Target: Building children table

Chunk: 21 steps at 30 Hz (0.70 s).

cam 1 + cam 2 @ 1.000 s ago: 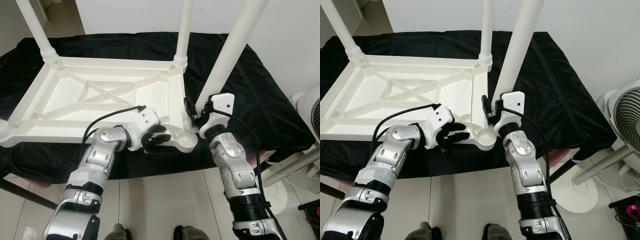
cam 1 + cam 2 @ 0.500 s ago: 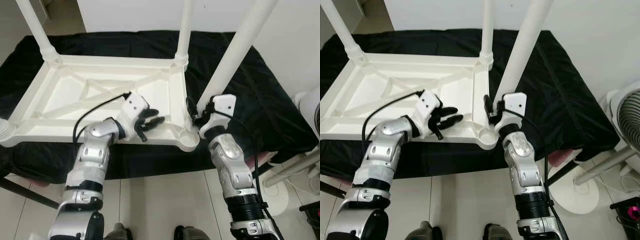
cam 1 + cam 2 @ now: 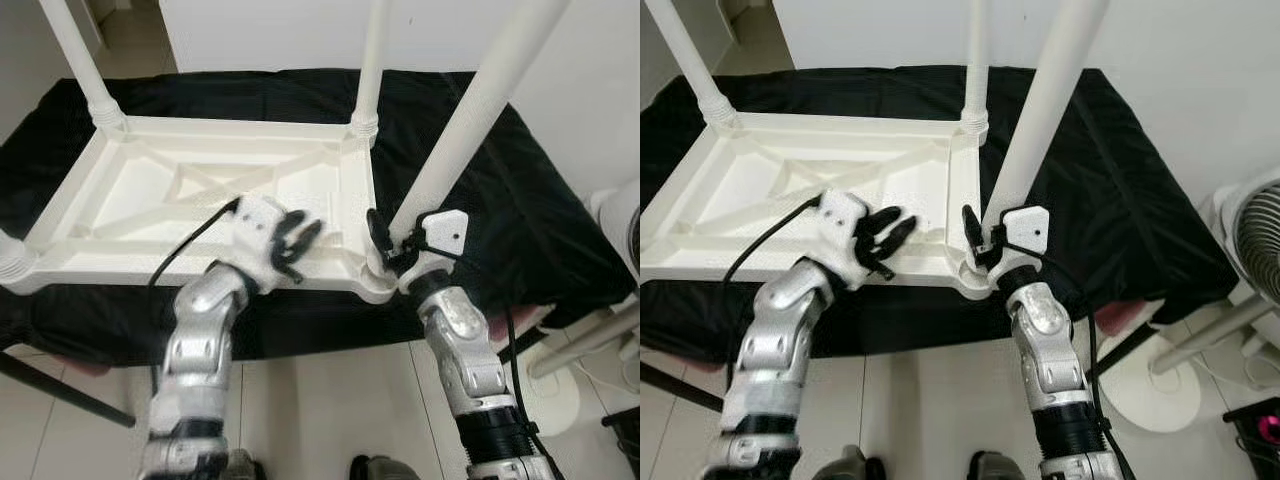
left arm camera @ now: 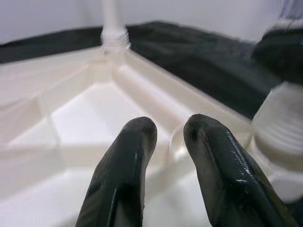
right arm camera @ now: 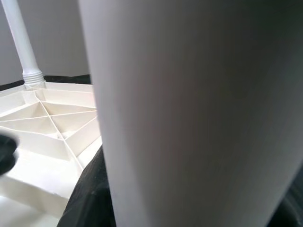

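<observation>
Jaws first: your left gripper (image 3: 297, 238) has its fingers a little apart and holds nothing; it hovers over the near rim of the upturned table (image 3: 150, 190), which lies on a black cloth (image 3: 500, 200); your right gripper (image 3: 385, 243) is clamped around the leg (image 3: 470, 115) at the near right corner; two more legs (image 3: 370, 60) stand in the far corners; a fan (image 3: 1250, 250) stands right of the cloth; your left wrist view has both fingers (image 4: 125, 175) above the ribbed underside; your right wrist view has the leg (image 5: 189, 113) up close.
</observation>
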Available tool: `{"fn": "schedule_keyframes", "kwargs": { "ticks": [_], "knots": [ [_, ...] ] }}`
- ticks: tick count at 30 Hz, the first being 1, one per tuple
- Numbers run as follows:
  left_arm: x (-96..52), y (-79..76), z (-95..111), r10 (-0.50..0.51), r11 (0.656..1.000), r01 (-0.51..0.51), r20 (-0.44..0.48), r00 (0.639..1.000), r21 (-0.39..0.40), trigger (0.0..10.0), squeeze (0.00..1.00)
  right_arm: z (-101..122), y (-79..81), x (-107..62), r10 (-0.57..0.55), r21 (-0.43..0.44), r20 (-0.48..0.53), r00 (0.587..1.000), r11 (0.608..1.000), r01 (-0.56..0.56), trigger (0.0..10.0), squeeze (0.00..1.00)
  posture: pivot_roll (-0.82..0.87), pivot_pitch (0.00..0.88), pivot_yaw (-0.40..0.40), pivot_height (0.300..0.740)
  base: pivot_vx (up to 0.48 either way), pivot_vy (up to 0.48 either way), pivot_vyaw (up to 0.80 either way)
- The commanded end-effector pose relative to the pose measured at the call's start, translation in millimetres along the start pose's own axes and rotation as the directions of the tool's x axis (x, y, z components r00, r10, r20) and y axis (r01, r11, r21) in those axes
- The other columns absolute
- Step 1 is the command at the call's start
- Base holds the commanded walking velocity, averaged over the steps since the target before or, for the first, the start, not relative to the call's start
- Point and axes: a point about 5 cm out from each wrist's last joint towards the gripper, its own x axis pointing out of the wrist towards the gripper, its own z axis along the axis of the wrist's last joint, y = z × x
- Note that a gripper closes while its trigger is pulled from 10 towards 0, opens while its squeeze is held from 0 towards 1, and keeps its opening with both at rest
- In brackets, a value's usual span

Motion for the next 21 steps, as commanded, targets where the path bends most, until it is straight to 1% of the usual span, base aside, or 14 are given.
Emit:
{"fn": "schedule_keyframes", "kwargs": {
  "ticks": [1, 8, 10, 11, 12, 13, 14, 17, 21],
  "knots": [
    [-0.3, -8.2, 3, -0.034, 0.998, 0.034, 0.009, 0.999, 0.05, 10.0, 0.0, -12, 2.5, -7.4, 0.018, -0.016, -0.06, 0.998, 1.0, -0.019, 10.0, 0.0, -0.04, 0.06, 0.031, 0.74, 0.0, 0.0, 0.0],
    [-3.5, -13.0, 2, -0.094, 0.995, 0.094, 0.006, 0.996, 0.045, 10.0, 0.0, -15, 4.1, -8.1, 0.056, -0.043, -0.066, 0.996, 0.997, -0.059, 10.0, 0.0, -0.05, 0.073, 0.028, 0.74, 0.0, 0.0, 0.0],
    [-6.2, -15.3, 2, -0.137, 0.99, 0.137, -0.005, 0.991, 0.034, 10.0, 0.0, -17, 7.6, -8.7, 0.11, -0.081, -0.072, 0.991, 0.99, -0.116, 10.0, 0.0, -0.04, 0.076, 0.025, 0.74, 0.0, 0.0, 0.0],
    [-6.2, -15.3, 2, -0.137, 0.99, 0.137, -0.005, 0.991, 0.034, 10.0, 0.0, -17, 7.6, -8.7, 0.11, -0.081, -0.072, 0.991, 0.99, -0.116, 10.0, 0.0, -0.04, 0.076, 0.025, 0.74, 0.0, 0.0, 0.0],
    [-8.0, -16.3, 4, -0.14, 0.99, 0.14, -0.003, 0.99, 0.019, 10.0, 0.0, -21, 9.0, -8.9, 0.156, -0.11, -0.084, 0.984, 0.98, -0.164, 10.0, 0.0, -0.04, 0.081, 0.021, 0.74, 0.0, 0.0, 0.0],
    [-8.0, -16.3, 4, -0.14, 0.99, 0.14, -0.003, 0.99, 0.019, 10.0, 0.0, -21, 9.0, -8.9, 0.156, -0.11, -0.084, 0.984, 0.98, -0.164, 10.0, 0.0, -0.04, 0.081, 0.021, 0.74, 0.0, 0.0, 0.0],
    [-8.7, -16.8, 4, -0.132, 0.991, 0.132, 0.003, 0.991, 0.011, 10.0, 0.0, -23, 8.4, -9.1, 0.177, -0.127, -0.097, 0.979, 0.974, -0.188, 10.0, 0.0, -0.03, 0.083, 0.019, 0.74, 0.0, 0.0, 0.0],
    [-8.8, -17.9, 5, -0.129, 0.992, 0.129, 0.002, 0.992, 0.014, 10.0, 0.0, -24, 7.3, -9.4, 0.183, -0.137, -0.105, 0.977, 0.971, -0.197, 10.0, 0.0, -0.03, 0.084, 0.019, 0.74, 0.0, 0.0, 0.0],
    [-10.8, -26.9, 4, -0.134, 0.991, 0.134, -0.002, 0.991, 0.008, 10.0, 0.0, -30, 3.2, -13.7, 0.2, -0.148, -0.133, 0.971, 0.964, -0.219, 10.0, 0.0, -0.03, 0.091, 0.014, 0.74, 0.0, 0.0, 0.0]
  ]
}}
